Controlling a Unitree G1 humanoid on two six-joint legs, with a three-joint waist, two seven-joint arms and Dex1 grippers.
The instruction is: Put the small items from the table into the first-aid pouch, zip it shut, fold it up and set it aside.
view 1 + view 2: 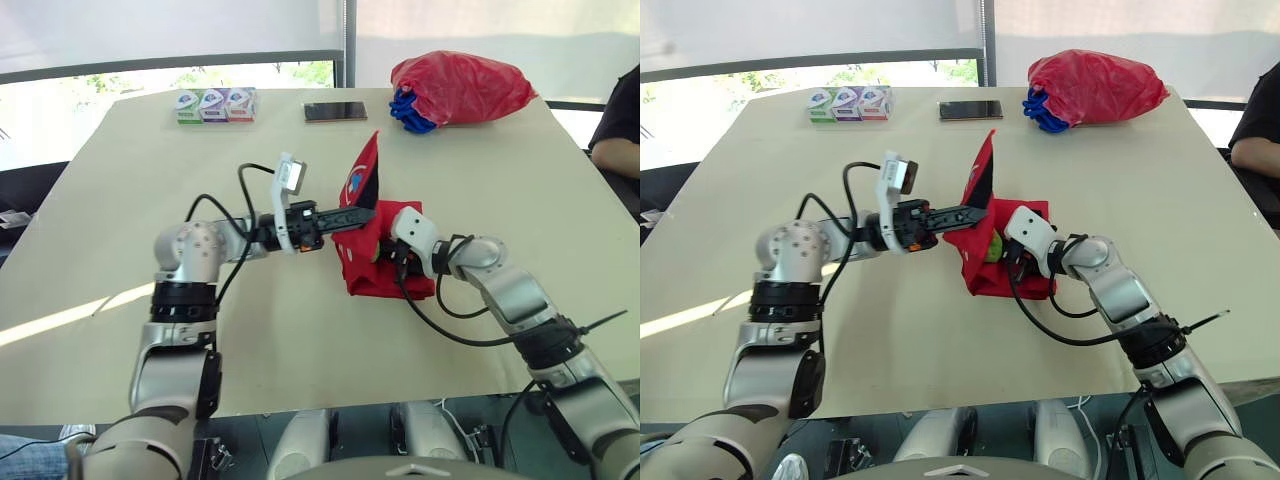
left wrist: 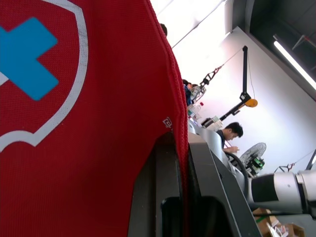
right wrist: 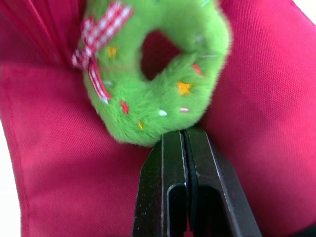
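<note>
Left fingers (image 1: 345,215) pinch the pouch flap (image 1: 366,170) upright. Right fingers (image 3: 170,163), shut against the green wreath (image 3: 148,108), should push deep before opening.

Looking down, the right tool (image 3: 185,137) has its tips lost inside the red pouch (image 1: 368,278) — just a sliver of the green plush wreath (image 1: 992,246) peeks out. A person (image 1: 618,125) beside the bench (image 1: 150,200) is cut off by the frame — only an arm shows. The labels on the three small boxes (image 1: 214,105) are too small to read.
</note>
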